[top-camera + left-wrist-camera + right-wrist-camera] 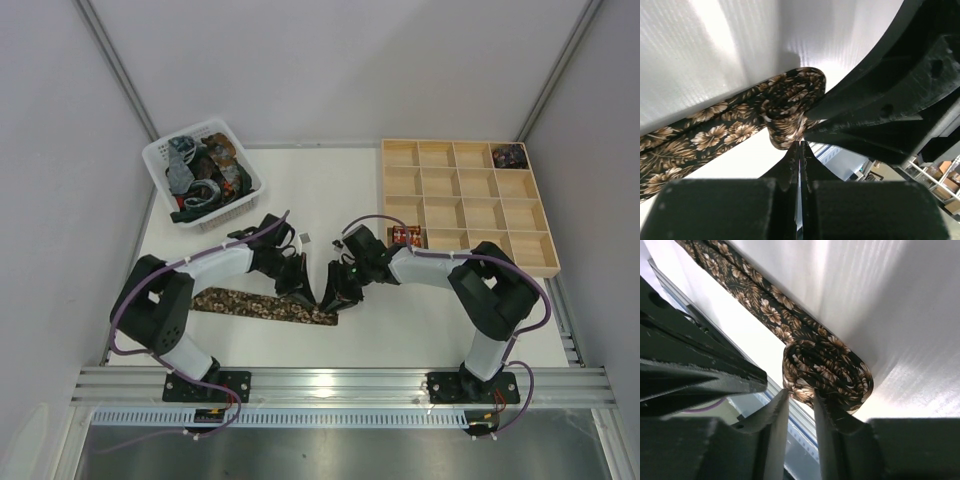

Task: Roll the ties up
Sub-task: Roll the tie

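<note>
My left gripper (799, 145) is pressed shut, and the rolled end (790, 107) of the brown floral tie (250, 303) sits just past its tips. My right gripper (800, 396) is slightly spread at the roll's other face. My worry: any slack and that loose coil springs open or telescopes sideways. Can't tell if either tip actually nips fabric, since overhead both wrists cover it.

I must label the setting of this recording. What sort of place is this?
Probably a robotics lab test cell: a white table walled by plain panels, two arms bolted to an aluminium rail, plus a basket of ties and a wooden compartment tray.
</note>
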`<action>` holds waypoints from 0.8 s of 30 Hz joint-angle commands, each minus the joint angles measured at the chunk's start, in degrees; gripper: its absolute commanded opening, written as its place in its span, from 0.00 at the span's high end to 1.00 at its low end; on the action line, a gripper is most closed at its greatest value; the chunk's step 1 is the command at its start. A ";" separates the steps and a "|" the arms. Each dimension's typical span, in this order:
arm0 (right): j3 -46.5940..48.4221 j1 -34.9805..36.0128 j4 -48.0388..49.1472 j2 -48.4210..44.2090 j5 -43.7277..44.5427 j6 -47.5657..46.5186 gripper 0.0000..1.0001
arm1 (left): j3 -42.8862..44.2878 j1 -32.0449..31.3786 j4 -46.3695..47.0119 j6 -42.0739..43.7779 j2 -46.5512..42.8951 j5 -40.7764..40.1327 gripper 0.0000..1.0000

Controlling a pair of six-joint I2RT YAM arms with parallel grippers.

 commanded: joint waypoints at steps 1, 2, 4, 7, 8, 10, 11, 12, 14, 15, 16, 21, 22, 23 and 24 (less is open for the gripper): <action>-0.47 -0.44 3.18 -0.91 -0.50 0.79 0.75 | -0.05 -0.60 1.84 -1.49 -2.61 3.06 1.00; -0.55 -0.52 3.44 -0.56 -0.68 1.05 0.79 | -0.05 -0.95 2.11 -1.76 -2.35 3.24 0.99; -0.47 -0.52 3.27 0.15 -0.77 1.05 0.85 | -0.05 -2.01 3.25 -2.11 -1.47 3.32 1.00; -0.73 -0.61 3.27 -0.28 -0.59 1.14 0.89 | -0.48 -2.54 4.83 -2.72 0.46 3.94 0.99; -0.82 -0.70 3.18 -0.64 -0.33 1.14 0.89 | -0.66 -2.54 5.10 -2.73 0.90 3.85 0.99; -1.34 -0.96 3.09 -1.16 -0.24 1.23 0.89 | -1.01 -2.54 5.80 -2.46 2.04 3.94 1.00; -1.43 -1.14 3.01 -1.69 -0.50 1.23 0.88 | -1.10 -2.63 5.80 -2.29 2.31 3.94 0.99; -1.61 -1.31 2.92 -1.96 -0.59 1.23 0.88 | -1.36 -2.63 5.80 -1.77 2.75 3.85 0.99; -1.61 -1.49 2.57 -2.83 -0.76 1.14 0.87 | -1.54 -2.54 5.63 -1.15 3.71 3.42 1.00; -1.52 -1.58 2.39 -3.10 -0.68 1.05 0.86 | -1.72 -2.54 5.45 -0.54 3.98 3.33 0.99; -1.52 -1.75 1.95 -3.62 -0.59 0.44 0.85 | -1.89 -2.54 5.62 -0.44 4.51 3.24 1.00; -1.26 -2.37 -2.96 -7.75 0.64 -3.86 0.66 | -2.60 -2.37 5.71 0.35 5.57 2.97 1.00; -0.74 -2.37 -4.89 -8.19 0.81 -5.35 0.61 | -2.60 -2.28 5.71 0.35 5.65 2.89 1.00; -0.47 -2.28 -5.34 -8.72 0.99 -9.19 0.51 | -2.68 -2.19 5.89 0.44 5.48 2.89 1.00; -0.29 -2.11 -5.78 -9.68 0.99 -11.32 0.46 | -2.69 -2.10 5.80 0.52 5.57 2.89 1.00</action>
